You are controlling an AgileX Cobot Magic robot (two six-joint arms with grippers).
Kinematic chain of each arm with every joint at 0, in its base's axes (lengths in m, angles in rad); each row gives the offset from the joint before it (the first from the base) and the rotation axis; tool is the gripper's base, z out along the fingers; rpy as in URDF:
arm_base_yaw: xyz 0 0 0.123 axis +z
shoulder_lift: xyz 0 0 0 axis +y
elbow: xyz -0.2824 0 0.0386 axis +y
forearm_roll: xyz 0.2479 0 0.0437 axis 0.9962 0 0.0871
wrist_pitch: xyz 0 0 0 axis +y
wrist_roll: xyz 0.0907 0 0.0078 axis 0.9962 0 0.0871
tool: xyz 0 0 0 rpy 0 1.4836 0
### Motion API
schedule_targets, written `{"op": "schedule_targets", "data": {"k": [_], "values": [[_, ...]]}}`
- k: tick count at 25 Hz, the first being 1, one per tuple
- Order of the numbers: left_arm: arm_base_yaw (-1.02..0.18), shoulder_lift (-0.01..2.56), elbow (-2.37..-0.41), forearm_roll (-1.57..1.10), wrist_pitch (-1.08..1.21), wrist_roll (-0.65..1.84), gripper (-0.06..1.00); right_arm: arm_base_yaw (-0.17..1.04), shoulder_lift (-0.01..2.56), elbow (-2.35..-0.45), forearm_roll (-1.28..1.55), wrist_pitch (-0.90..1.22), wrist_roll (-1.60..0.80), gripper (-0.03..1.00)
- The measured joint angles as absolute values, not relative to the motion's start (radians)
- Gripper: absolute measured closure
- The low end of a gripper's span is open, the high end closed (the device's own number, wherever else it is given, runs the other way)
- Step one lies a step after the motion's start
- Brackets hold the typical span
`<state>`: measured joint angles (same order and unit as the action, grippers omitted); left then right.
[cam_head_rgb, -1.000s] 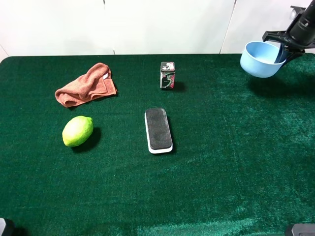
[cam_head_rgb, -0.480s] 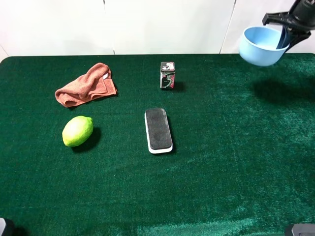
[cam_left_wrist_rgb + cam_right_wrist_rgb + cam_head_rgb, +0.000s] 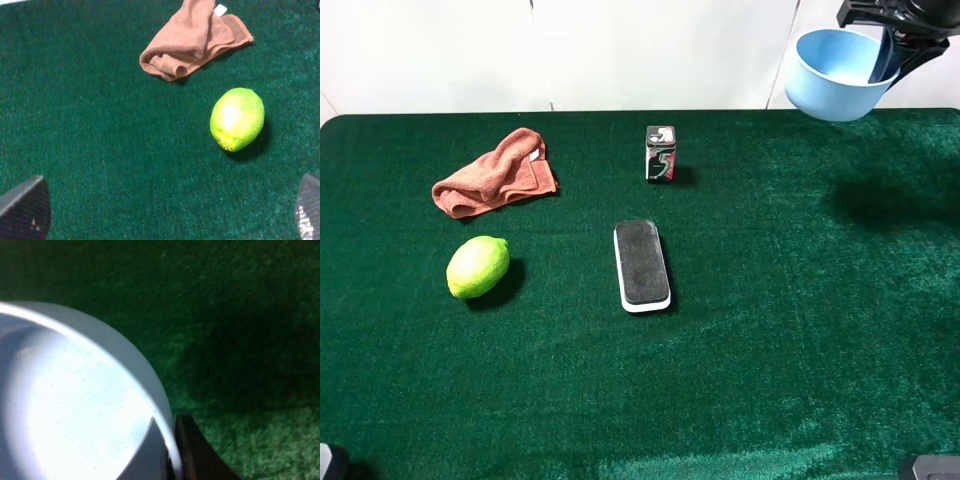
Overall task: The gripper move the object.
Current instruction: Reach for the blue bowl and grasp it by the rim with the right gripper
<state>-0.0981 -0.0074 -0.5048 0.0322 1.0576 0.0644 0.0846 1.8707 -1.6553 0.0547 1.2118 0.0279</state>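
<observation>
Light blue bowl (image 3: 835, 80) sits at the upper right of the frame in the exterior high view. It is lifted clear of the green table (image 3: 770, 350) and tipped slightly. The right gripper (image 3: 888, 45) is clamped on the bowl's right rim, and a dark shadow (image 3: 880, 200) lies on the cloth below. A crumpled orange rag (image 3: 495, 175) lies at the upper left, with a lime (image 3: 477, 266) just below it. A black-and-white eraser (image 3: 641, 265) is at the centre, and a small black pack (image 3: 660, 153) stands above it.

In the left wrist view, the left gripper (image 3: 167, 212) has its jaws spread wide above the green cloth. The lime (image 3: 237, 119) and the rag (image 3: 192, 40) lie beyond it, near each other but apart.

In the right wrist view, the bowl (image 3: 75, 405) fills much of the picture. The right gripper (image 3: 171, 455) pinches the rim, one finger inside the wall and one outside.
</observation>
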Motion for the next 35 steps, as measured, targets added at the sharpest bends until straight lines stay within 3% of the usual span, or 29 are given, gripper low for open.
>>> {"op": "schedule_targets", "data": {"k": [20, 28, 35], "values": [[-0.098, -0.007, -0.505, 0.032, 1.058, 0.064, -0.05, 0.385, 1.748, -1.461, 0.043, 1.215, 0.129, 1.0], [-0.098, -0.007, -0.505, 0.032, 1.058, 0.064, -0.05, 0.448, 1.747, -1.449, 0.032, 1.212, 0.134, 1.0], [-0.098, -0.007, -0.505, 0.032, 1.058, 0.064, -0.05, 0.462, 1.746, -1.31, 0.048, 1.128, 0.13, 1.0]]}}
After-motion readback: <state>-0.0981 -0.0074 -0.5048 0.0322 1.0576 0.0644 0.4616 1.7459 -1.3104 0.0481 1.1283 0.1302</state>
